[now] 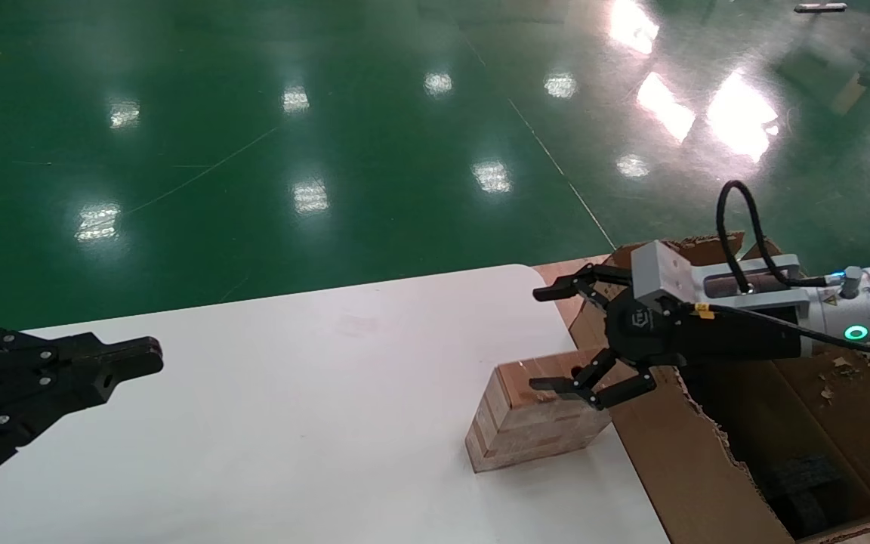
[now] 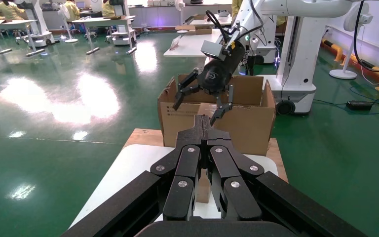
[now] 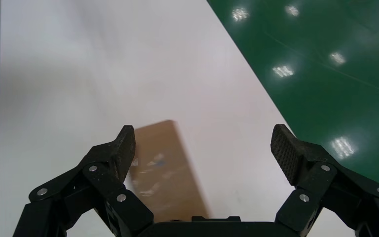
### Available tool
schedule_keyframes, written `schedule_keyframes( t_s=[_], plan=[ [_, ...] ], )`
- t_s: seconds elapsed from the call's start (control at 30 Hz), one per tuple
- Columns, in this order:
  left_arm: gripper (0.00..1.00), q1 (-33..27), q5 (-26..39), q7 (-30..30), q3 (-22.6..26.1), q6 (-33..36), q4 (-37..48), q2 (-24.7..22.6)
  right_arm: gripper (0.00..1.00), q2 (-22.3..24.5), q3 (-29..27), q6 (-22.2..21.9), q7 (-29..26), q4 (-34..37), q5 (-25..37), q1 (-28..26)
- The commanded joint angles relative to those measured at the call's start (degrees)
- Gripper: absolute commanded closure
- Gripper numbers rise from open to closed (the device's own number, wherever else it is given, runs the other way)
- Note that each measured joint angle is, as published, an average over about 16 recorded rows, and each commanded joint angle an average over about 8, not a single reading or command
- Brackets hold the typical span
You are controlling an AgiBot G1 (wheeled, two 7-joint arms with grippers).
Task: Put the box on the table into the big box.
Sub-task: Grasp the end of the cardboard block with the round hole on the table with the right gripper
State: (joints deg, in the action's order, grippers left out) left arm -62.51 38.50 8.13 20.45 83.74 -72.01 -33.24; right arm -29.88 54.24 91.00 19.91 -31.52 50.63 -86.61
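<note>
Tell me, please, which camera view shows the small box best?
The head view: the box sits whole on the table, under the open right gripper. The right wrist view shows only its blurred top; in the left wrist view the shut left gripper mostly hides it.

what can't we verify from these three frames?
- Head view: the big box is cut off by the frame's edges; only a dark block shows inside.
- Head view: the right end effector, open, covers part of the box; no round hole visible.
- Left wrist view: the left end effector, shut, hides the box on the table.
- Right wrist view: the box is blurred.
</note>
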Motion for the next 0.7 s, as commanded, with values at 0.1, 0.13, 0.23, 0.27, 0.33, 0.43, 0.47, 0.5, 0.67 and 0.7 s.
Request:
schedule_keyframes(
  t_s=[0.1,0.13,0.23,0.27,0.33,0.43,0.47,0.5,0.67,0.7],
  plan=[
    [1.0,0.0,0.0,0.0,0.0,0.0,0.0,0.0,0.0,0.2,1.3,0.1,0.1,-0.2,-1.1,-0.2],
    [1.0,0.0,0.0,0.0,0.0,0.0,0.0,0.0,0.0,0.4,1.6,0.1,0.1,-0.3,-1.3,-0.3],
    [1.0,0.0,0.0,0.0,0.0,0.0,0.0,0.0,0.0,1.3,2.7,0.1,0.2,-0.4,-1.9,-0.4],
    [1.0,0.0,0.0,0.0,0.0,0.0,0.0,0.0,0.0,1.6,3.1,0.1,0.2,-0.5,-2.1,-0.4],
    [1.0,0.0,0.0,0.0,0.0,0.0,0.0,0.0,0.0,2.1,3.8,0.1,0.1,-0.6,-2.5,-0.5],
    [1.0,0.0,0.0,0.0,0.0,0.0,0.0,0.0,0.0,2.8,4.8,0.1,0.0,-0.8,-3.3,-0.4],
    [1.0,0.0,0.0,0.0,0.0,0.0,0.0,0.0,0.0,2.9,5.1,0.1,0.0,-0.9,-3.6,-0.4],
    [1.0,0.0,0.0,0.0,0.0,0.0,0.0,0.0,0.0,3.1,5.5,0.0,-0.1,-1.0,-3.8,-0.4],
    [1.0,0.0,0.0,0.0,0.0,0.0,0.0,0.0,0.0,3.5,7.1,0.0,0.1,-1.2,-4.9,-0.4],
    [1.0,0.0,0.0,0.0,0.0,0.0,0.0,0.0,0.0,3.5,7.4,0.0,0.1,-1.2,-5.1,-0.4]
  ],
)
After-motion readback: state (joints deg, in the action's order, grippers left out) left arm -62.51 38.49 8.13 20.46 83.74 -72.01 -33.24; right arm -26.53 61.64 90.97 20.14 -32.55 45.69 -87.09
